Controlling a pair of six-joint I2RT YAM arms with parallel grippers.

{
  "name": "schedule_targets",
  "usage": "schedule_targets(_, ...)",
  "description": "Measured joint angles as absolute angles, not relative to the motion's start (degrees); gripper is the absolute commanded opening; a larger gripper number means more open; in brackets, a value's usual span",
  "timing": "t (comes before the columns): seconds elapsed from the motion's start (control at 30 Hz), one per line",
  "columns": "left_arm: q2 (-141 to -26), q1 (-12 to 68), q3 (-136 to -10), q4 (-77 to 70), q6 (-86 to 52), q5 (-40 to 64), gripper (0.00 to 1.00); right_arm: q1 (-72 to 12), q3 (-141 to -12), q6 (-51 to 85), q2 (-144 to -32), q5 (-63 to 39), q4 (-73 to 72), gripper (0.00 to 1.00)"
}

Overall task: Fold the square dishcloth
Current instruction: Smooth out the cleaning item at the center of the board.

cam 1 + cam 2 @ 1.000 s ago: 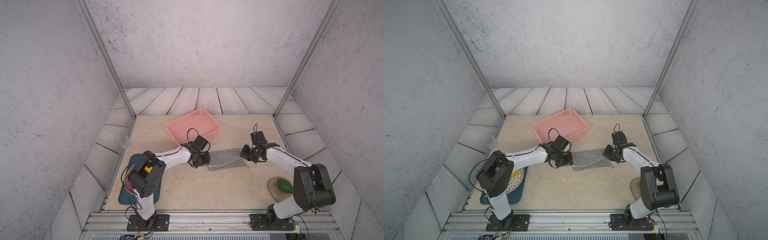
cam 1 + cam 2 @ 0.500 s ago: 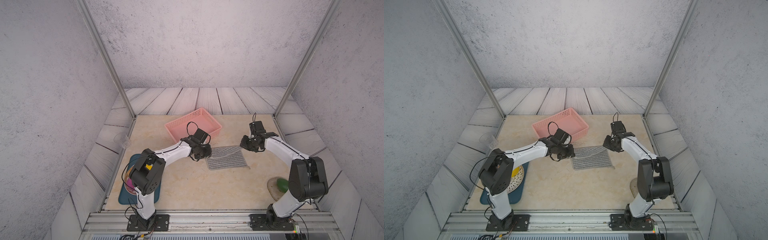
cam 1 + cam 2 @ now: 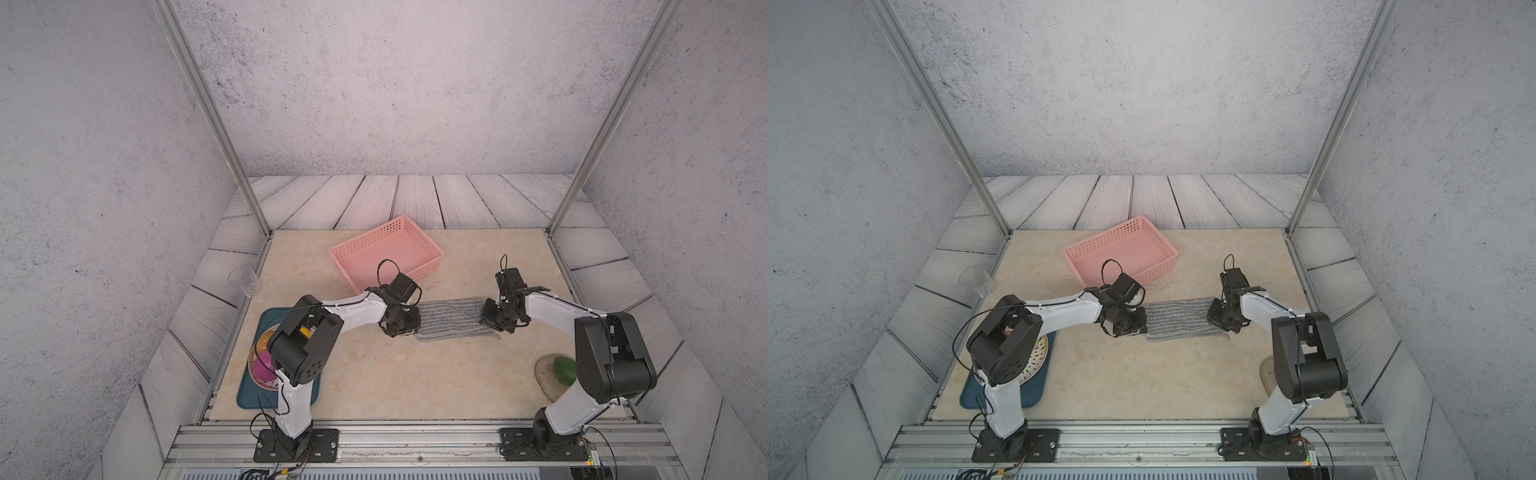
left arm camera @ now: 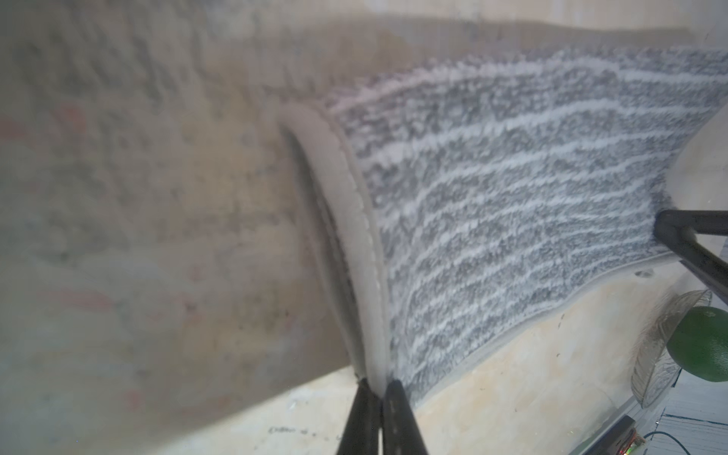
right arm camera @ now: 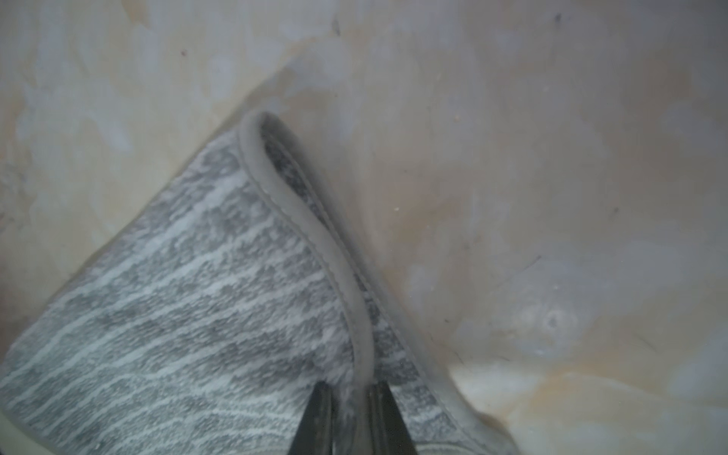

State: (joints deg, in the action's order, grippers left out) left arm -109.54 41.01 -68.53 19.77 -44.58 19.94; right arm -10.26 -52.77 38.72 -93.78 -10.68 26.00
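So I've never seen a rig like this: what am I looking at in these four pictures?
The left arm and right arm are robots working over a beige table. Two pictures look down from above; two close-ups come from cameras on the wrists. On the table: a striped grey dishcloth folded into a strip, a pink basket, a blue tray and a green fruit. The left tool pinches the hem at one end; the right tool has its jaws slightly apart around the hem at the other.
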Motion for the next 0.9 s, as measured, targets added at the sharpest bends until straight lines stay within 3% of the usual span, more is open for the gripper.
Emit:
schedule_targets(0.5,-109.54,41.01,-68.45,19.33,-44.36,19.94,0.0,-10.26,-52.07,39.48,-90.94,-9.93,25.93,0.26)
schedule_targets(0.6,-109.54,41.01,-68.45,19.33,-44.36,19.94,0.0,-10.26,-51.86,39.53,-90.37,-9.5,26.28,0.21)
schedule_targets(0.77,-109.34,41.01,-68.45,19.35,-44.36,20.1,0.0,-10.26,-51.81,39.66,-90.3,-9.06,26.39,0.01)
schedule_targets(0.9,-108.73,41.01,-68.45,19.49,-44.36,20.53,0.0,-10.26,-51.81,39.77,-90.04,-8.8,26.79,0.0)
